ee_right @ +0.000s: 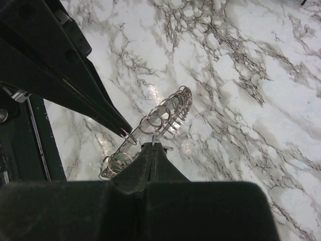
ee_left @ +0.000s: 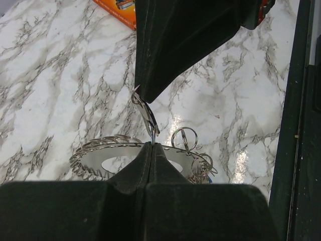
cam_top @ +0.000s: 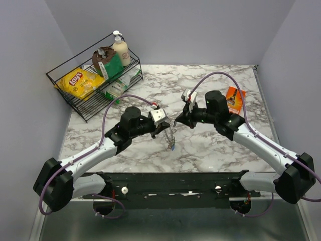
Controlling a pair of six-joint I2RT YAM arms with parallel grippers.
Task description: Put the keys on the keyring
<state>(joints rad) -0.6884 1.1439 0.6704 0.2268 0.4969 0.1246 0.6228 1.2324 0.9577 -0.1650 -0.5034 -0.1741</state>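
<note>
The keyring is a flat grey toothed ring with small split rings along its rim; it hangs above the marble between both grippers. My left gripper is shut on a thin split ring at the rim. My right gripper is shut on a small silver key. Its black fingers come down from above in the left wrist view. The left fingers reach in from the upper left in the right wrist view. A blue key dangles below the ring. The silver key shows at my right fingertips.
A black wire rack at the back left holds a yellow chips bag, a lotion bottle and packets. An orange packet lies at the back right. A black rail runs along the near table edge.
</note>
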